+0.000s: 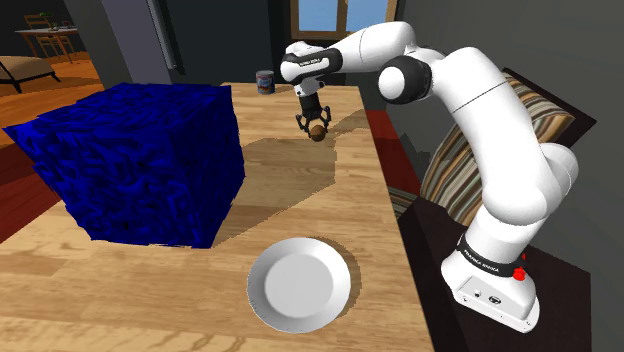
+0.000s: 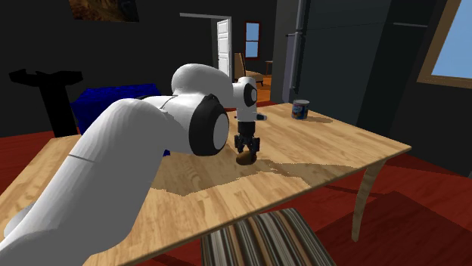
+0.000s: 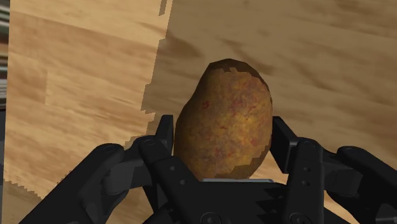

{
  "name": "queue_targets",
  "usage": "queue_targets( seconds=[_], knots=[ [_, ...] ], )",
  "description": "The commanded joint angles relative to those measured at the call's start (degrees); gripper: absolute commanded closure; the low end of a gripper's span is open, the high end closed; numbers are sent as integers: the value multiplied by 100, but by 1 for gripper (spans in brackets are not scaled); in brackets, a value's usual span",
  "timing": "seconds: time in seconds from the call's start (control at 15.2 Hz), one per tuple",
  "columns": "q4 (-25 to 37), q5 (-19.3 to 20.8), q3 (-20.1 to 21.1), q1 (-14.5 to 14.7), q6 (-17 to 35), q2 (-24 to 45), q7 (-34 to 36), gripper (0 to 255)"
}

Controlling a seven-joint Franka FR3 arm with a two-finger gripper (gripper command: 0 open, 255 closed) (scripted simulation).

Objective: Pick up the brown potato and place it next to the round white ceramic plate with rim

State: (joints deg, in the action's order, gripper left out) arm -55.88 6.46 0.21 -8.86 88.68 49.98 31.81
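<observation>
A brown potato (image 3: pixel 224 121) sits clasped between my black fingers (image 3: pixel 160 137), which press on both of its sides. In the shoulder view my gripper (image 1: pixel 315 127) hangs above the far part of the wooden table (image 1: pixel 300 190) with the potato (image 1: pixel 317 132) at its tip, lifted a little off the wood. The second exterior view has the gripper (image 2: pixel 247 149) and the potato (image 2: pixel 247 157) just over the tabletop. A round white plate with a rim (image 1: pixel 299 284) lies near the table's front edge, well apart from the gripper.
A large dark blue block (image 1: pixel 140 160) covers the table's left half in the shoulder view. A small can (image 1: pixel 265 81) stands at the far edge, also the can (image 2: pixel 301 109) in the second exterior view. A striped cushion (image 1: pixel 500 150) lies behind the arm.
</observation>
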Motion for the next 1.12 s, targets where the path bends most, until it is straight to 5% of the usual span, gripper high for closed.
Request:
queue_targets(
  seconds=[0.0,0.53,1.06],
  knots=[
    [-1,0,0,0,0,1,0,255],
    [-2,0,0,0,1,1,0,255],
    [571,-3,-7,12,-593,-23,-61,255]
  ],
)
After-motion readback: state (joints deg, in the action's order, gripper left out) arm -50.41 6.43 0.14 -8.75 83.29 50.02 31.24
